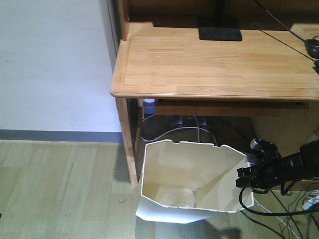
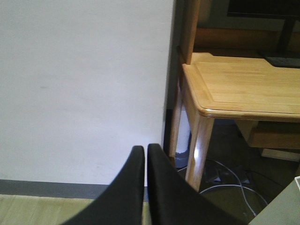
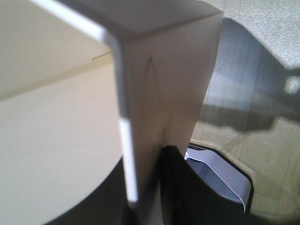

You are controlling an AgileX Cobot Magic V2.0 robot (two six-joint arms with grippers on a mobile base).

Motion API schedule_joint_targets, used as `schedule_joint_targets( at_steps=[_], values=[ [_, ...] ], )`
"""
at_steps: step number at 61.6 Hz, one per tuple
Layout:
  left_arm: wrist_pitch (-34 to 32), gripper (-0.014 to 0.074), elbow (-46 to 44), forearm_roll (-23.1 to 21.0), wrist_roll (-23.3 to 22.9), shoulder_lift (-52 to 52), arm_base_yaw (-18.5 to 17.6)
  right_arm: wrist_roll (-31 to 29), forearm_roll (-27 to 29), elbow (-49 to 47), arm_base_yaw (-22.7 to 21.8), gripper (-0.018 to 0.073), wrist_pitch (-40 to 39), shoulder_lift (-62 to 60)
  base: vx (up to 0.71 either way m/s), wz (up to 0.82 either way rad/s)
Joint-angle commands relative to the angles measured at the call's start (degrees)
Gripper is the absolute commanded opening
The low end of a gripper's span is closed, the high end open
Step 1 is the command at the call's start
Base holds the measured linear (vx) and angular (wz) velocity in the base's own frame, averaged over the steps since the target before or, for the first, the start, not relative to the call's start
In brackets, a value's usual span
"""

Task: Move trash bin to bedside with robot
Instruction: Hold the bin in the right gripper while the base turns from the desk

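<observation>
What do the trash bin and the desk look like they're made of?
The trash bin looks like thin plastic, white outside, cream inside, smooth and matte, with crisp moulded edges. The desk looks like light wood, probably varnished: visible grain, plank seams, soft sheen.

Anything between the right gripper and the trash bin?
Nothing: in the right wrist view the right gripper has its fingers astride the trash bin wall, touching it.

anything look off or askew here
The trash bin sits partly under the desk, seemingly tipped with its mouth toward the camera, the right gripper pinching its side wall. Loose cables trail behind it. Nothing looks spilled or broken.
</observation>
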Motion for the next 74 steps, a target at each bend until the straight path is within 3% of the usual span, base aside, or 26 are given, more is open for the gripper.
schedule_joint_targets(
  at_steps=[1,74],
  values=[
    [-4.0,-0.0006,1.1,-0.3,-0.3,-0.8,0.0,-0.3,1.5,-0.3,0.0,-0.0005,14.4,-4.1,-0.06,0.23],
    [-4.0,-0.0006,1.1,-0.3,-0.3,-0.8,0.0,-0.3,1.5,-0.3,0.0,-0.0005,14.4,-4.1,-0.03,0.41]
  ],
)
